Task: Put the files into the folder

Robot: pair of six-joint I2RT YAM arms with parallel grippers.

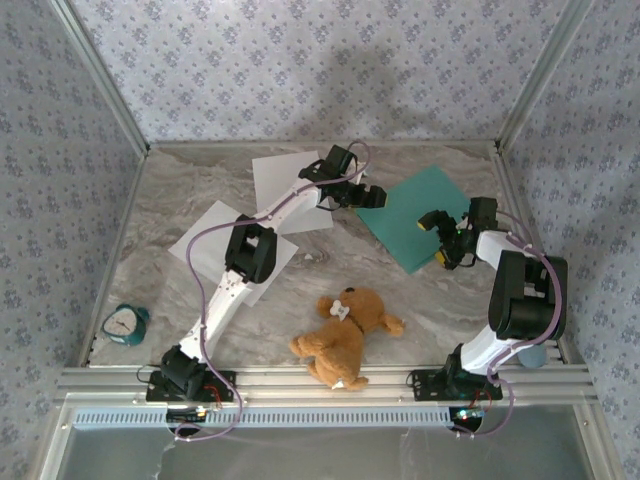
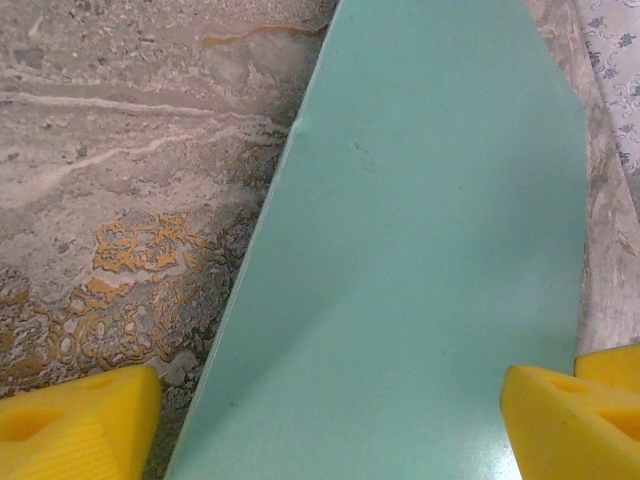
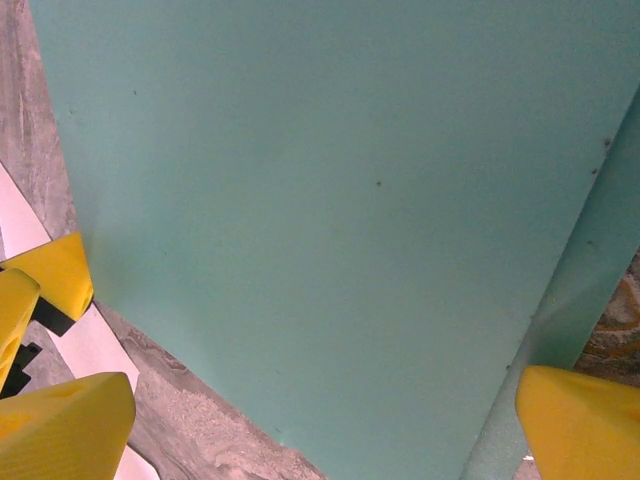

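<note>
I think you are at the first step. The folder lies shut with no paper in it, so it needs opening.

Far left on the grey, stone-look bench point(image 1: 170, 180) sits a small round teal alarm clock point(image 1: 125, 325), well apart from the job. Next come the files, two thin, flat white sheets of paper. One point(image 1: 284, 250) lies under your left arm and one point(image 1: 275, 175) lies further back. I cannot tell if the two touch, because the arm hides that spot. Near the front edge lies a soft, furry brown teddy bear point(image 1: 345, 335), out of the way.

Your left fingers point(image 1: 365, 195) hang over the folder's left edge. They are spread wide and hold nothing. The folder point(image 1: 425, 215) is a flat teal-green rectangle of smooth, thin card. It lies on the bench just right of the back sheet. Your right fingers point(image 1: 440, 240) hang over its near right side, also spread wide and empty. The finger tips are chunky yellow wedges.

For the next move, I think you need to slip one tip under the edge of the top cover and lift it. That looks tricky, because the card is thin and lies flat. The smooth folder may slide, so the other fingers may need to press it down.
</note>
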